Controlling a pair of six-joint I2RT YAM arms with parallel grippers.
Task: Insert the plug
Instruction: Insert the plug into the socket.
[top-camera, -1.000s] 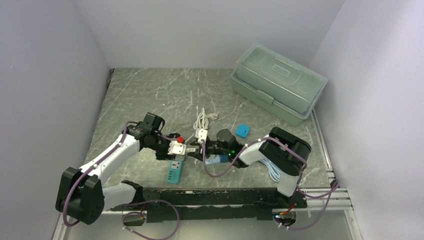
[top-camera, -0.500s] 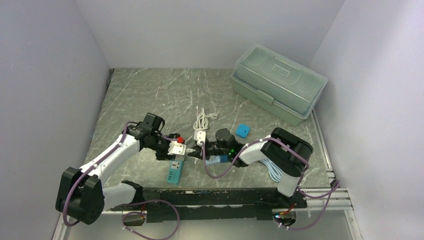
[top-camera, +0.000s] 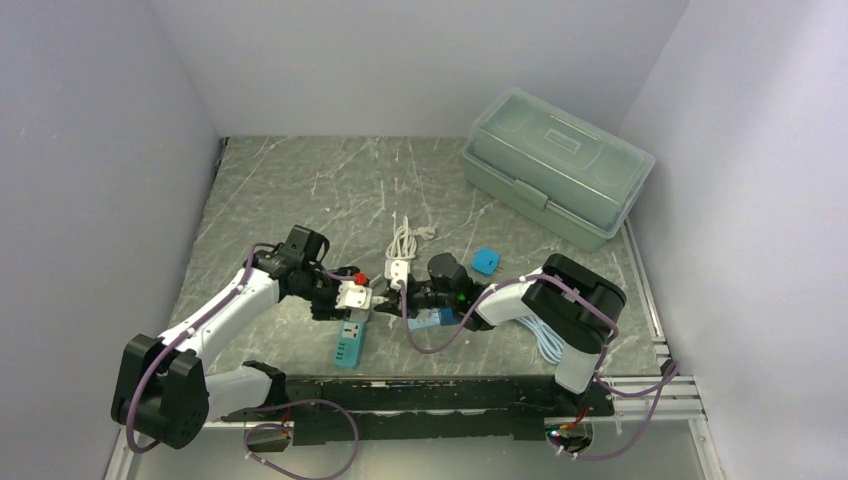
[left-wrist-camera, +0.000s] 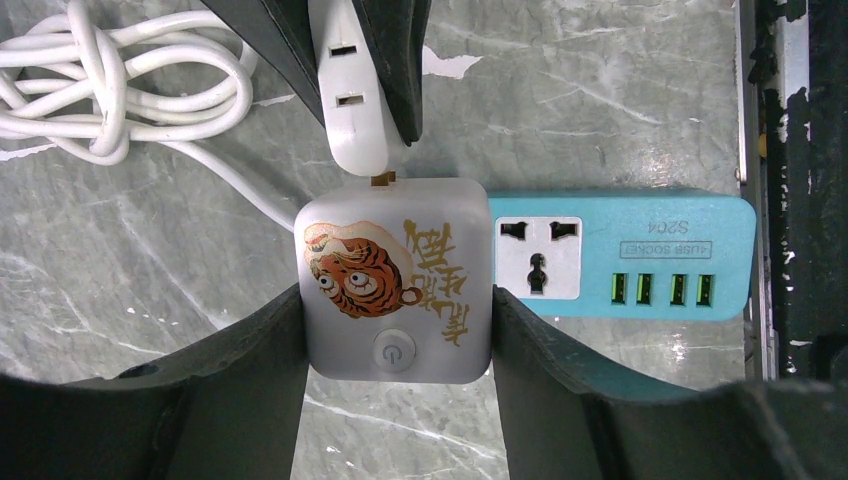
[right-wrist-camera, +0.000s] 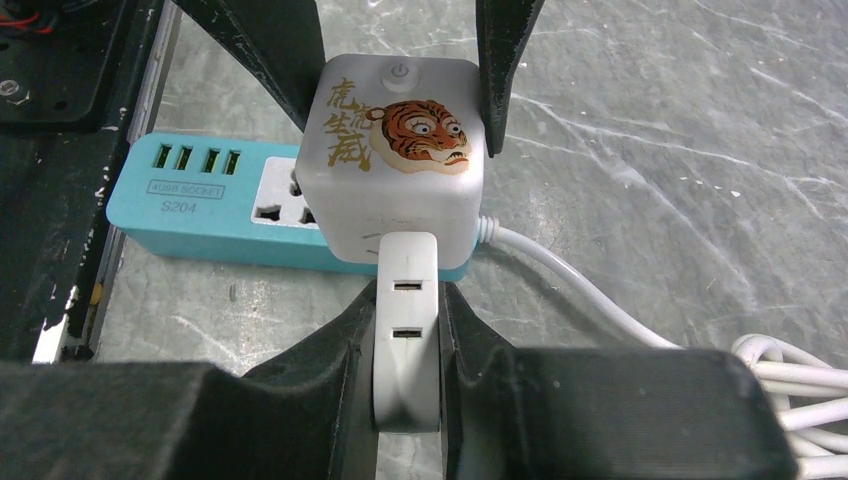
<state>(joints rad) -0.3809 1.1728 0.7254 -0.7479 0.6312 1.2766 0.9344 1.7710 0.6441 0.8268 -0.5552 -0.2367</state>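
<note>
Plainly the white plug sits pinched between the right gripper's dark fingers, its two-slotted face up and its tip against the side of the tiger-printed cube adapter. From the left wrist a sliver of brass shows at the joint, so the plug is up against the cube but how deep its contact goes cannot be told. The plug's rear end is in plain view between the fingers. The left gripper is clamped on the cube adapter from two opposite sides, power button toward that wrist.

Beneath the cube lies a teal power strip, one universal socket and four green USB ports visible; its other end is covered by the cube, and whether the cube touches it is unclear. A white cable runs from a knotted coil to behind the cube, where its end is hidden.

From above, both grippers meet near the front of the marbled table, the joint too small to read. A pale green toolbox stands at the far right corner, a small blue block nearer
</note>
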